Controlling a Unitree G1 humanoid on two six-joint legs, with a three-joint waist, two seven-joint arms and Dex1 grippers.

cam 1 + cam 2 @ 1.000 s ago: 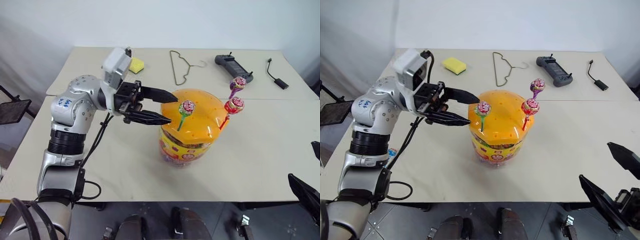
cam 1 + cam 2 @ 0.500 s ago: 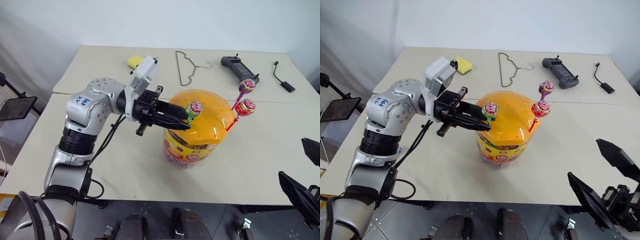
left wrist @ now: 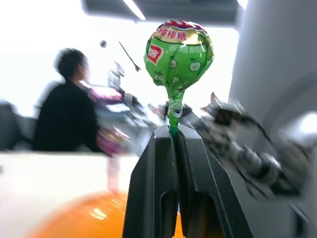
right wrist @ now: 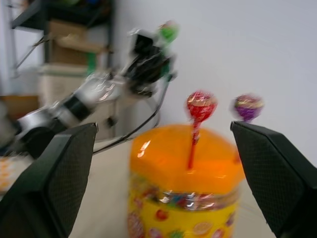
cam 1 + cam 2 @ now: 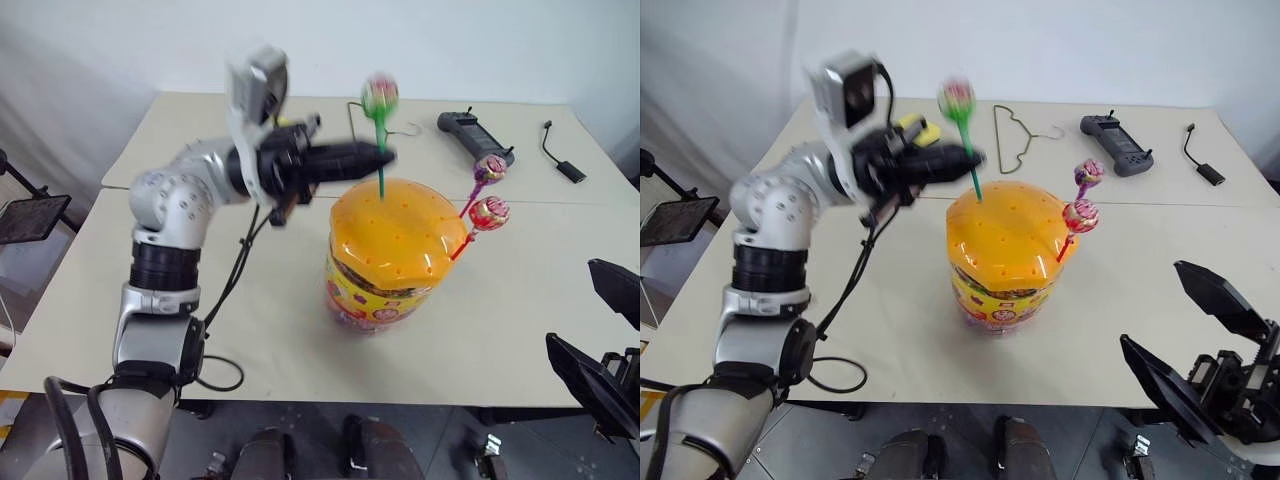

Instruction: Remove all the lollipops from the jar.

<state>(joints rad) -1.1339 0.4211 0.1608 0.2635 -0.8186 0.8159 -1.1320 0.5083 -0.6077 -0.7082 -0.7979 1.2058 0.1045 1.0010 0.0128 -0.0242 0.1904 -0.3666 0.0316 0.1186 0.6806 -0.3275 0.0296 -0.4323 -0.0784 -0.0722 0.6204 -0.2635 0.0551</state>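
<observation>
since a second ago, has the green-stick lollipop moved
Yes. The green-stick lollipop has gone up: it sat low against the jar's orange lid, and now the left tool, shut on its stick, holds its head well above the dome.

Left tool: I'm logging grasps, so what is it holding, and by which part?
The left tool is shut on the green-stick lollipop, gripping its stick just below the wrapped head, above the jar.
</observation>
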